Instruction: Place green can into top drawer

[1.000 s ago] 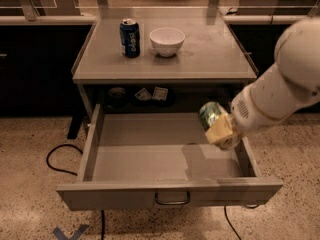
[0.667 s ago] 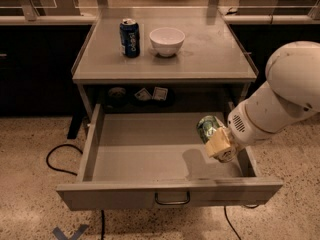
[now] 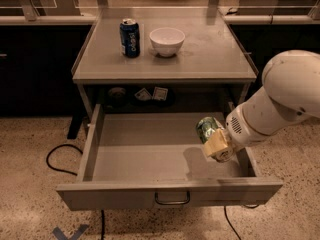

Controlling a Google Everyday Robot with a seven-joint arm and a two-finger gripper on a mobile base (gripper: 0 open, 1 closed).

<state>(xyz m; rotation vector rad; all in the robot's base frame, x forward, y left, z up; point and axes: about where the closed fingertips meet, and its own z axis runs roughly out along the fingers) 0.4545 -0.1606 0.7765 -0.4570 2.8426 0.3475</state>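
Camera view. Grips the green can [image 3: 206,128] in the pincer [image 3: 216,145], pale pads closed on its lower end, can tilted with its top leaning toward 11 o'clock. Sits lower than a second ago: then up near the back edge, now down inside the right end of the open top drawer [image 3: 135,151], at 3 o'clock from the drawer's middle and near the right wall. Casts a shadow on the drawer floor at 7 o'clock of the can; cannot tell whether touching the floor. Suggests, as a judgement, that the descent is nearly over and that only setting down and letting go remain.

Around: on the table [image 3: 210,54], at 12 o'clock of the drawer, a blue Pepsi can [image 3: 130,37] with a white bowl [image 3: 167,40] just beside it at 3 o'clock, both well apart from the pincer. Behind the drawer, under the table top, a few small items [image 3: 150,94], too dim to name. On the floor at 9 o'clock, a black cable [image 3: 55,159].

In the way: nothing else inside the drawer. Leaves little room between can and right wall. Risks a roll if released tilted. Crowds that right corner with the white arm [image 3: 280,104].
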